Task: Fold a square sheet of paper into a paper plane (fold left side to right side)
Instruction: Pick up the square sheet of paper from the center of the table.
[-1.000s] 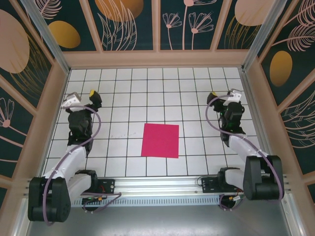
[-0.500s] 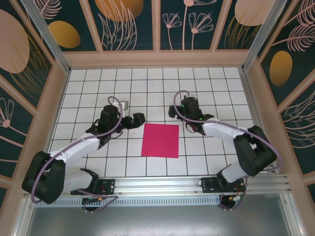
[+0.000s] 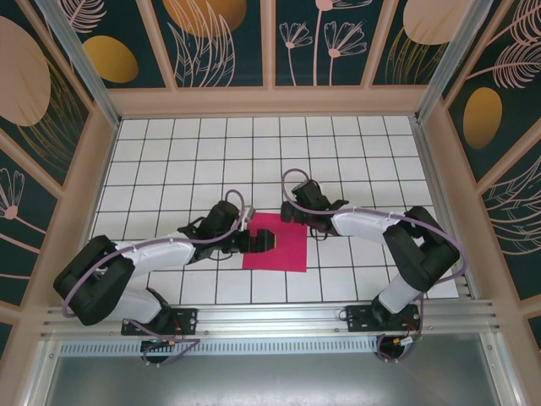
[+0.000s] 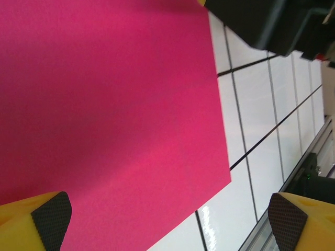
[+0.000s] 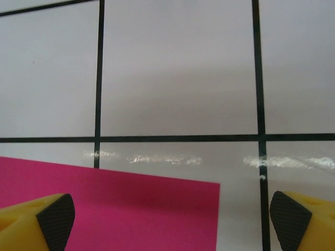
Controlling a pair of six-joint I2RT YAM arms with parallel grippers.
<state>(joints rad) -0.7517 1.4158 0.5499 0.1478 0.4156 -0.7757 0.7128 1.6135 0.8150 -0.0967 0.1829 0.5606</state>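
Two wide-open grippers over a flat pink sheet

Nearest us, the metal rail (image 3: 279,315) carries both arm bases along the front of the table (image 3: 355,152). Then comes a strip of bare white grid tile, then the square sheet of paper (image 3: 283,254) lying flat and unfolded around the middle, its edges roughly lined up with the grid. The left gripper (image 3: 260,241) hangs over the sheet's left part, jaws spread wide and nothing in them; it doesn't touch the paper. The right gripper (image 3: 297,211) sits at the sheet's far edge near the far right corner, also spread wide and empty. We've got plenty of bare tile left, right and behind the sheet. Past that, wood-framed wall panels (image 3: 220,42) with a dark floral print box us in on three sides.
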